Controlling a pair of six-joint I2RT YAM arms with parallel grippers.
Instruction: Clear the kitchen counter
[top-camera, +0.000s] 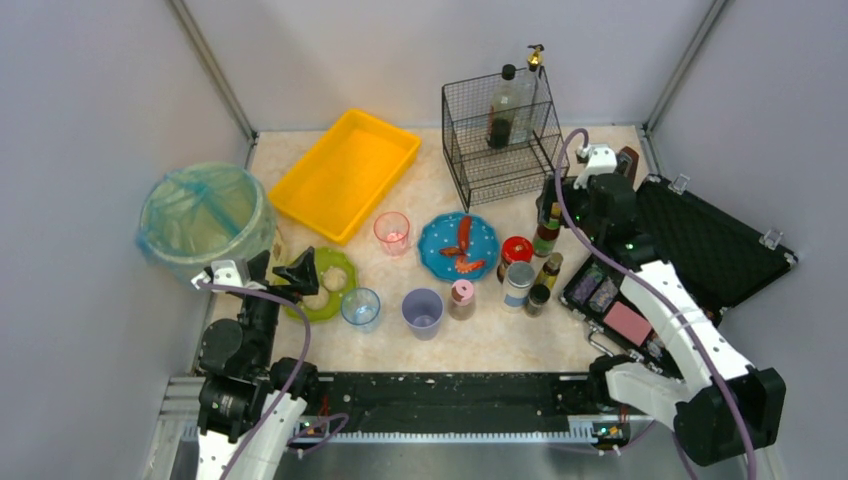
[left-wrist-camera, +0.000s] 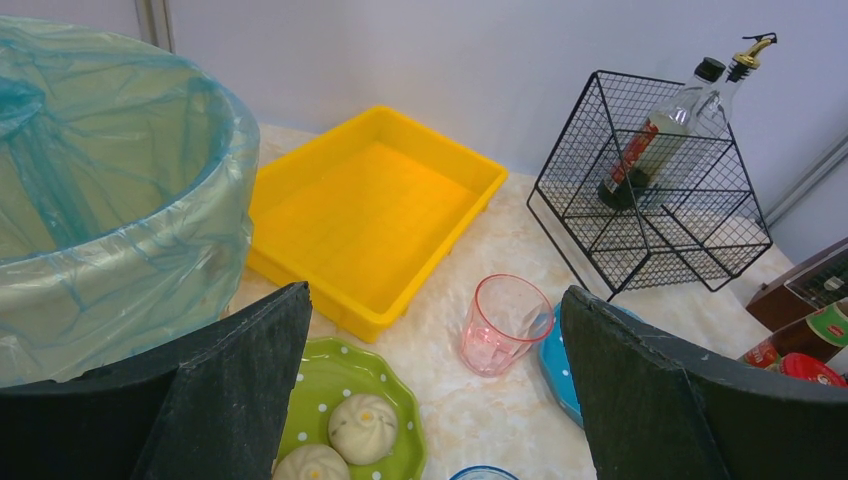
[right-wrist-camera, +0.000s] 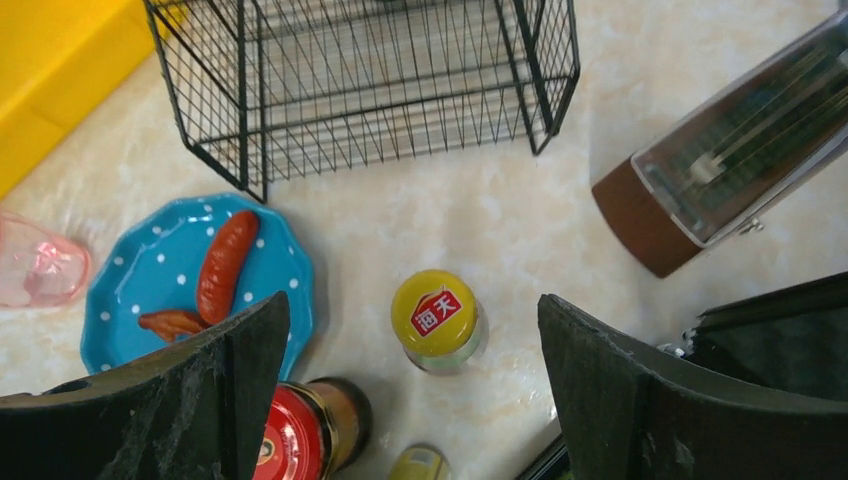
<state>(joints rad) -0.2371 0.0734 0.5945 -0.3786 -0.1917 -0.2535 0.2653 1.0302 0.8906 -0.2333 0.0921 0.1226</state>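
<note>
The kitchen counter (top-camera: 500, 345) carries a green plate (top-camera: 335, 290) of buns (left-wrist-camera: 363, 427), a pink cup (top-camera: 392, 232), a blue plate (top-camera: 440, 232) with sausages (right-wrist-camera: 222, 264), two more cups, and several jars and bottles. My left gripper (top-camera: 288, 270) hangs open above the green plate's left side; the wrist view shows nothing between its jaws (left-wrist-camera: 435, 290). My right gripper (top-camera: 556, 205) is open beside the wire rack. A yellow-capped bottle (right-wrist-camera: 434, 312) stands upright on the counter below its wide jaws (right-wrist-camera: 412, 300), which are not touching it.
A yellow tray (top-camera: 345, 172) lies at the back left, with a bin with a teal liner (top-camera: 205, 215) left of it. The wire rack (top-camera: 500, 135) holds two bottles. An open black case (top-camera: 700, 240) lies at right and a brown box (right-wrist-camera: 700, 160) stands near it.
</note>
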